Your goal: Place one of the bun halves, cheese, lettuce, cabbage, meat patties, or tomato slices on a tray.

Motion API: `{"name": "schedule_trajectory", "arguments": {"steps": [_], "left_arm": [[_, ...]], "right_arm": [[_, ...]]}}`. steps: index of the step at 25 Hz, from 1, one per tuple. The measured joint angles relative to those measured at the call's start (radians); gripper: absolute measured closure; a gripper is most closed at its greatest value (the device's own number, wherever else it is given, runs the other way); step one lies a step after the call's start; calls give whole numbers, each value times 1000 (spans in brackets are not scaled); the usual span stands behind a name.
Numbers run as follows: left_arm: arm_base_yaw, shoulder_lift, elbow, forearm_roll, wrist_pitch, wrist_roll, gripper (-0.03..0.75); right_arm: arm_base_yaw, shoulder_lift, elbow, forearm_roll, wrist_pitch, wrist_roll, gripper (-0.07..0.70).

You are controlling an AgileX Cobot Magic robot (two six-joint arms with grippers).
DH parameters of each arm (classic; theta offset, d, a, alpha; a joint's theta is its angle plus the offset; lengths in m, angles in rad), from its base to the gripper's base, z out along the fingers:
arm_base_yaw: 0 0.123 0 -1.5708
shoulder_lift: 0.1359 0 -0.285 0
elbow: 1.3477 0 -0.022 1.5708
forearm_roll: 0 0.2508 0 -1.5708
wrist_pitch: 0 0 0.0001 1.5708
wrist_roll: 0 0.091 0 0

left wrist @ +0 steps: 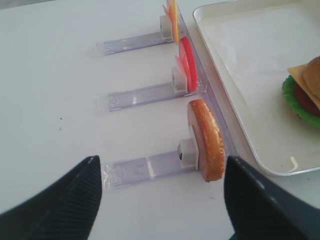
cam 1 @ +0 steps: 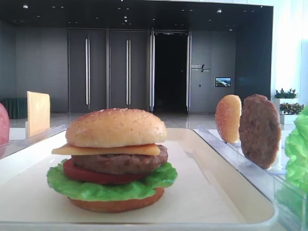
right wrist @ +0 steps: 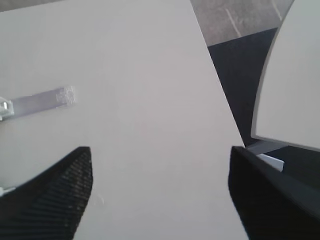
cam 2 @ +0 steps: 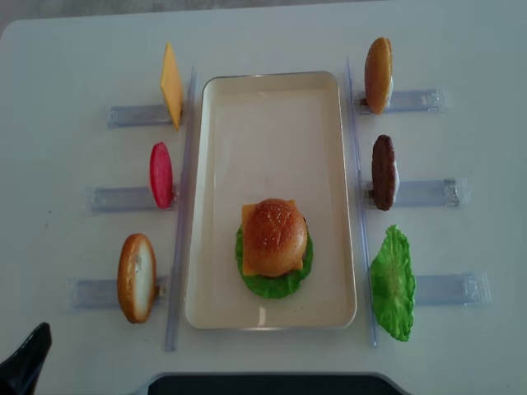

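Observation:
A stacked burger stands on the cream tray: domed sesame bun top over a cheese slice, meat patty, tomato slice, lettuce and bottom bun. My left gripper is open and empty low over the table, left of the tray. Just ahead of its right finger, a flat bun half stands upright in a rack. My right gripper is open with nothing between its fingers, above bare white table.
Clear racks flank the tray. The left one holds cheese, tomato and a bun half. On the right stand another bun half, a patty and lettuce. The table edge and dark floor lie beyond the right gripper.

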State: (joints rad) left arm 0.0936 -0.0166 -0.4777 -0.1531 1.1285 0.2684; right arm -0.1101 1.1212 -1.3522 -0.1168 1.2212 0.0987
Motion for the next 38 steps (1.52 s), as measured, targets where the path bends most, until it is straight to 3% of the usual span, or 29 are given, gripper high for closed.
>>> {"name": "schedule_trajectory", "arguments": {"steps": [7, 17, 30, 38], "left_arm": [[0, 0, 0, 0, 0, 0, 136], [0, 0, 0, 0, 0, 0, 136], [0, 0, 0, 0, 0, 0, 136], [0, 0, 0, 0, 0, 0, 136]], "right_arm": [[0, -339, 174, -4, 2, -2, 99], [0, -685, 446, 16, -1, -2, 99], [0, -1031, 704, 84, -96, -41, 99], [0, -1125, 793, 117, -148, -48, 99]]}}
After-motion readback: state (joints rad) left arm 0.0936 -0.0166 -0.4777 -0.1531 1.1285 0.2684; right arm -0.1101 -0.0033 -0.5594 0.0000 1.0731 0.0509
